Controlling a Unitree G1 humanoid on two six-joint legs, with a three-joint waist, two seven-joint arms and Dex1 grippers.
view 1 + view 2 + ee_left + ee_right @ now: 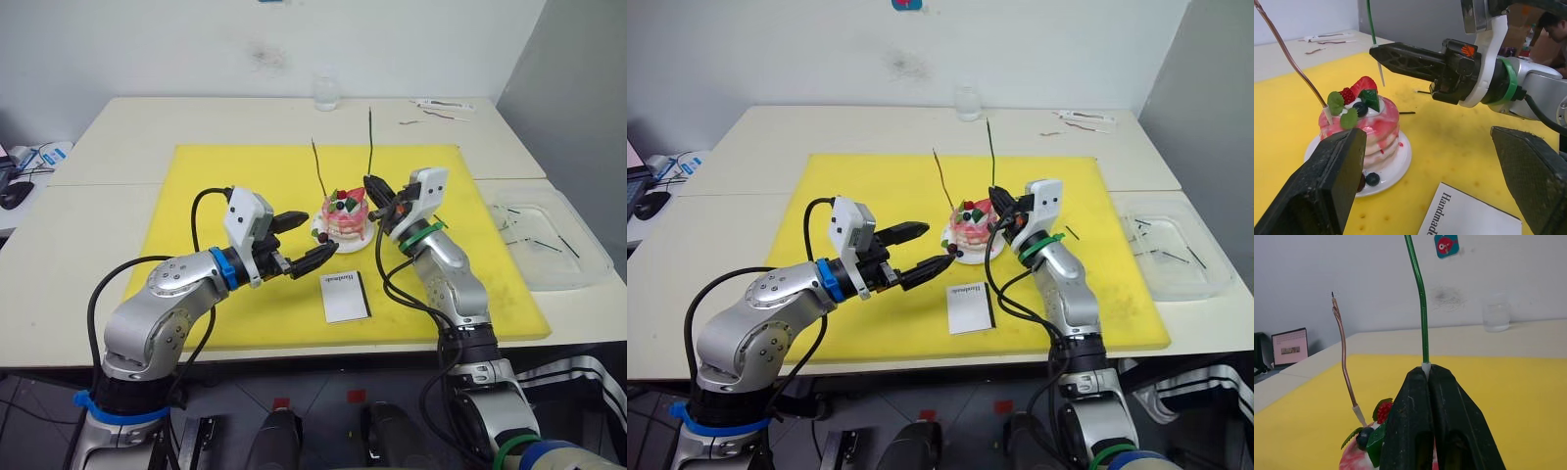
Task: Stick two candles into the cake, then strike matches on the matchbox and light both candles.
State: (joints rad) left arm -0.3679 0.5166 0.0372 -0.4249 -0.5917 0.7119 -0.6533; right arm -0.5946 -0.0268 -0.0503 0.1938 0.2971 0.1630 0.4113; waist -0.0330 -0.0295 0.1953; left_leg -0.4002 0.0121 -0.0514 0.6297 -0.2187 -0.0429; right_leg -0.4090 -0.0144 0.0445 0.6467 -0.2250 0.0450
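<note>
The pink-and-red cake sits on its white plate mid-mat. One thin coppery candle stands stuck in its top at the left side. My right gripper is shut on the pale lower end of a green candle, held upright just above the cake's right side, its tip clear of the topping. My left gripper hangs open just left of the cake, holding nothing. The white matchbox lies flat in front of the cake. Short dark matches lie in the tray; two rest on the mat.
A yellow mat covers the table's middle. A clear plastic tray sits at the right edge. A small glass stands at the back, with a tube and some small items at the back right. Cables and devices lie far left.
</note>
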